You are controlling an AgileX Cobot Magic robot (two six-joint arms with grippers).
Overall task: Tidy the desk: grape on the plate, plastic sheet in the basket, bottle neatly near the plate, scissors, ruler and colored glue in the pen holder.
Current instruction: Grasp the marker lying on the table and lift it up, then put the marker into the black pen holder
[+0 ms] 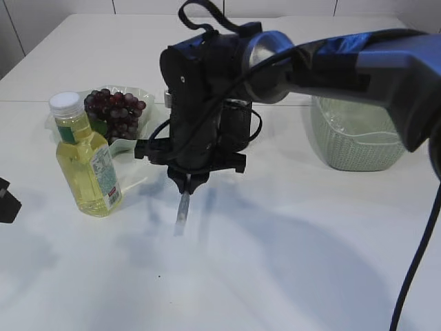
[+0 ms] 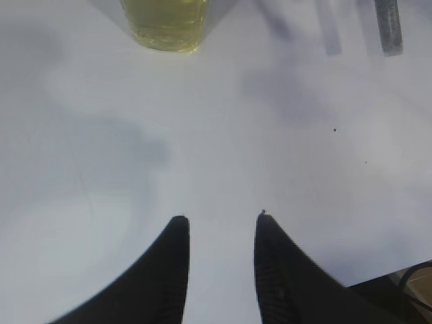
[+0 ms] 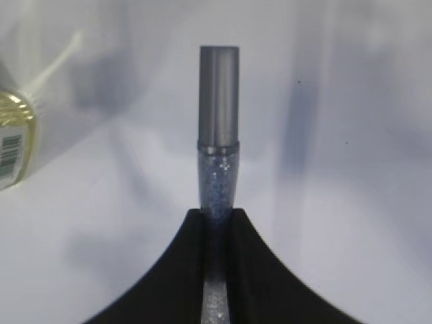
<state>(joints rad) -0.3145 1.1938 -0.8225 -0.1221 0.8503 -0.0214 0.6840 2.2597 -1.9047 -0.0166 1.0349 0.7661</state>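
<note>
Bottle [image 1: 86, 165]: upright beside the plate [image 1: 141, 94] of grapes [image 1: 114, 110].
Left gripper [image 2: 219, 226]: jaws apart, empty.
Right gripper [image 3: 216, 217]: clamped on the glue pen [image 3: 218, 135].
Advice: lift straight; keep it vertical toward the holder.

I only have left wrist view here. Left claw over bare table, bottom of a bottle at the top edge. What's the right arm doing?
Observer: Right claw is shut on the glitter glue tube, gripping the glitter end, gray cap pointing away.
Operator: Lifted or still on the table?
Observer: Lifted; in the exterior view the tube hangs below the claw, tip close to the table.
Operator: Grapes done?
Observer: Grapes sit on the plate, right behind the bottle.
Operator: Pen holder anywhere?
Observer: Mostly hidden behind the right arm; only the green basket shows clearly, at right.
</note>
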